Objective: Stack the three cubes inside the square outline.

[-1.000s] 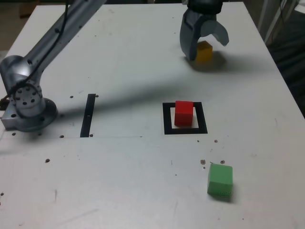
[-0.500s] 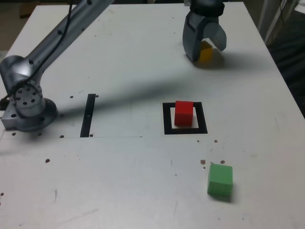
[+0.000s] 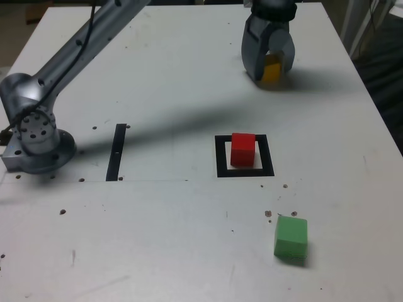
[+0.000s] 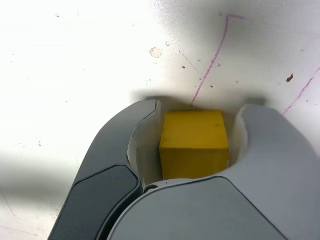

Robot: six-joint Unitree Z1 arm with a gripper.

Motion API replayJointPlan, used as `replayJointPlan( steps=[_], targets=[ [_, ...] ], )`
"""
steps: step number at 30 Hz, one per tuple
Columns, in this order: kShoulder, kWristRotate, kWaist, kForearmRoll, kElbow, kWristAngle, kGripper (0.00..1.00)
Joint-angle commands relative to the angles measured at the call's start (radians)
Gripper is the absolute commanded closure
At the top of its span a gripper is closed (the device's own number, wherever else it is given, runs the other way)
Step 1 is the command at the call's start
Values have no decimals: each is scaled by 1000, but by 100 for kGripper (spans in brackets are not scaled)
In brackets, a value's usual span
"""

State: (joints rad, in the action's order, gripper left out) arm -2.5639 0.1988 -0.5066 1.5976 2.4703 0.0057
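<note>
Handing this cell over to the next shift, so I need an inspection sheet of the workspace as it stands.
Surface: white table, speckled with small dark marks; purple pen lines in the wrist view.
Job's things: red cube inside square outline; green cube loose near the front; yellow cube in the far part of the table.
Clutter: thin black strip.
Grippers: gripper down around yellow cube, jaws at its sides; contact cannot be confirmed.
Cables: dark cable along the arm.
Surroundings: dark floor beyond table.

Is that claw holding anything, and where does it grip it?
The claw is closing around the yellow cube, one jaw at each side; a firm hold cannot be told yet.
</note>
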Motion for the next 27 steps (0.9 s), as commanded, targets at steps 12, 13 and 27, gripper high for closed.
replayJointPlan(
  steps=[12,13,27],
  targets=[
    [137,30,41,2,-145,22,75],
    [155,31,48,0,-167,21,75],
    [432,-3,197,-147,-566,-12,75]
  ],
)
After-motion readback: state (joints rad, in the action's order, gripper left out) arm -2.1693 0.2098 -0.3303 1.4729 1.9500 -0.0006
